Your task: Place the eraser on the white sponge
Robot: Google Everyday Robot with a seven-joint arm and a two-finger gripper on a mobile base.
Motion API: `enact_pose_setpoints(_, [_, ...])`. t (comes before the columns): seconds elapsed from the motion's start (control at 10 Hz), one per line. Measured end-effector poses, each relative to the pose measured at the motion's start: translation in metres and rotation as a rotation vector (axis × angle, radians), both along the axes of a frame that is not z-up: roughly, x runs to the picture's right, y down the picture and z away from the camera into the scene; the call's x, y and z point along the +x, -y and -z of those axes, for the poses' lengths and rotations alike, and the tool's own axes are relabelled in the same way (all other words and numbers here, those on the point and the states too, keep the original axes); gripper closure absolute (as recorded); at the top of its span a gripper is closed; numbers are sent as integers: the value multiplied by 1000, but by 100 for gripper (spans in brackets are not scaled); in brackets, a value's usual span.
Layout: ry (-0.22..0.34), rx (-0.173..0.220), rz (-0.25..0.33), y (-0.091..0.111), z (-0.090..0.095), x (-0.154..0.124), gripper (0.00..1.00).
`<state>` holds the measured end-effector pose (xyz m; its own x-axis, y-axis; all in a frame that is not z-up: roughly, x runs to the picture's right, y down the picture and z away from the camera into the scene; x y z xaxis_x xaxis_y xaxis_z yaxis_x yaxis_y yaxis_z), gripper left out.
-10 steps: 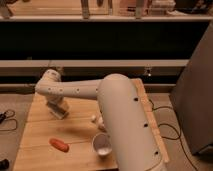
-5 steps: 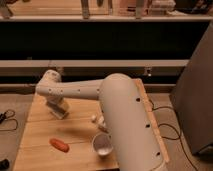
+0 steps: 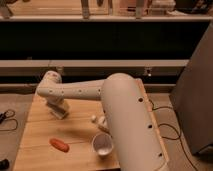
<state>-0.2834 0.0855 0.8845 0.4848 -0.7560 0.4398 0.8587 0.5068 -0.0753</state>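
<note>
The eraser [image 3: 59, 145], an orange-red oblong piece, lies on the wooden table [image 3: 40, 132] at the front left. My gripper [image 3: 59, 111] is at the end of the white arm [image 3: 80, 92], low over the table's left part, behind the eraser and apart from it. A small white block [image 3: 102, 122], which looks like the white sponge, peeks out beside the arm's thick segment near the table's middle and is mostly hidden by it. A tiny white round piece [image 3: 93, 118] lies just left of it.
A round white cup [image 3: 102, 144] stands at the front middle, right of the eraser. The arm's large segment [image 3: 130, 125] covers the table's right half. Dark shelving [image 3: 100, 45] runs behind the table. Cables [image 3: 6, 119] lie on the floor at left.
</note>
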Motion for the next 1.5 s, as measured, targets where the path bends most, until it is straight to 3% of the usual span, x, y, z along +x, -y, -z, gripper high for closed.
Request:
enact_pose_setpoints(0.9, [20, 23, 6, -12, 12, 4, 100])
enact_pose_setpoints(1.1, [26, 31, 11, -16, 17, 6, 93])
enact_pose_setpoints(1.4, [34, 40, 19, -22, 22, 9, 94])
enact_pose_setpoints(1.5, [35, 39, 20, -22, 23, 10, 88])
